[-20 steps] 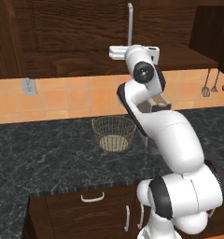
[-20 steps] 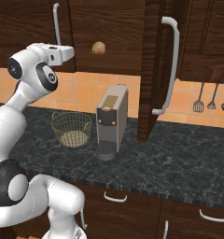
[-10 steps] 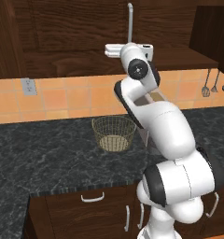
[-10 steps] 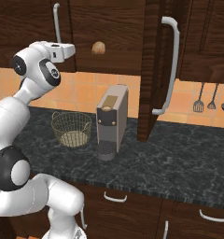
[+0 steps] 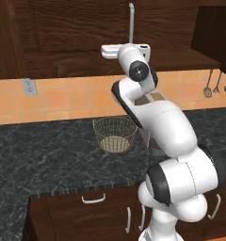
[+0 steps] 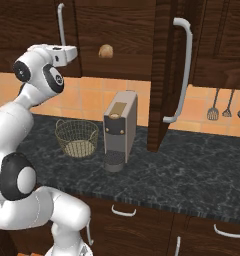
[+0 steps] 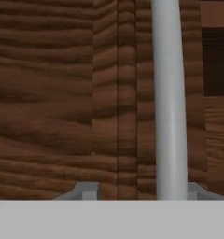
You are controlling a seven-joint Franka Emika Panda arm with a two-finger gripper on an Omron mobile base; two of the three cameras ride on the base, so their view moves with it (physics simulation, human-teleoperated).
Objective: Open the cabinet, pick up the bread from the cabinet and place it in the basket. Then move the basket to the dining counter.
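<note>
Now narrowing the hand [image 7: 141, 192] around the long silver bar handle [image 7: 169, 93] of the dark brown wood cabinet [image 7: 48, 93], fingers still apart, not yet clamped. Means a door pull soon. Leaves the small golden-brown bread loaf [image 6: 106, 51] upper centre, inside.

Bread [image 6: 106, 51] in half-open cabinet [image 6: 123, 35]; basket [image 6: 77, 137] upright below.

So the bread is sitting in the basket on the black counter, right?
Not quite. The bread is up inside the open cabinet, above the coffee machine, as the right base view shows. The basket does sit on the black counter, but no bread is in it.
</note>
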